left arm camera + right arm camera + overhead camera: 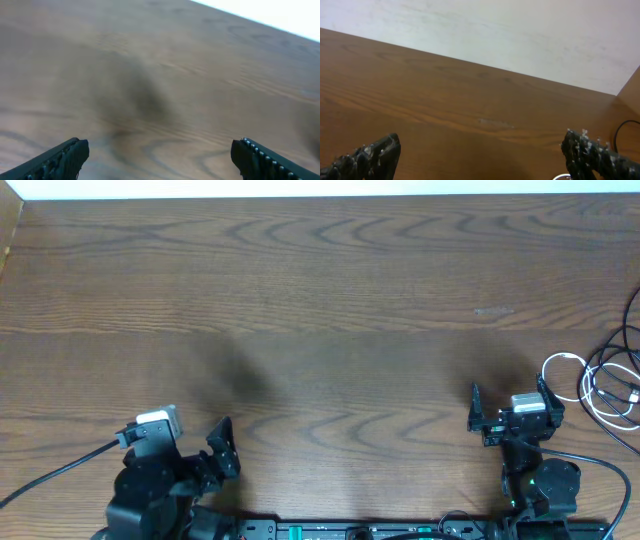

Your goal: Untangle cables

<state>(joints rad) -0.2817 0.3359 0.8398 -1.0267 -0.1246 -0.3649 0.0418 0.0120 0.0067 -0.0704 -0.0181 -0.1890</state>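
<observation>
By the right edge of the tabletop (320,280) lie the cables (606,385), white & black, all looped. My right gripper (508,405) is near them, my left gripper (215,452) well apart. Both have fingers wide apart, holding nothing. Cords look light & floppy; I'd pinch near a plug end.

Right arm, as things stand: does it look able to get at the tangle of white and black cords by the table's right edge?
Probably yes. The open, empty right gripper sits just beside the thin white and black cables, with only bare wooden table between them.
</observation>
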